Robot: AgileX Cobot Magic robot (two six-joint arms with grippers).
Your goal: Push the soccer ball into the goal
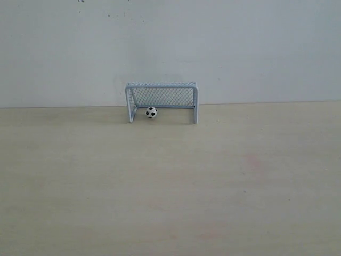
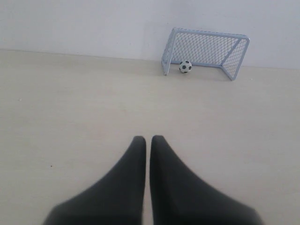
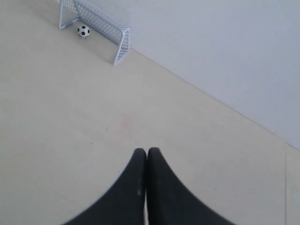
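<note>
The soccer ball, white with black patches, rests on the table in the mouth of the goal, toward its left post. The goal is pale blue-white with mesh netting and stands against the back wall. In the left wrist view the ball lies by the near post of the goal, far beyond my left gripper, which is shut and holds nothing. My right gripper is also shut and empty, far from the ball and the goal. Neither gripper shows in the exterior view.
The pale wooden table stretches from the goal to the near edge of the view. A plain light wall rises right behind the goal.
</note>
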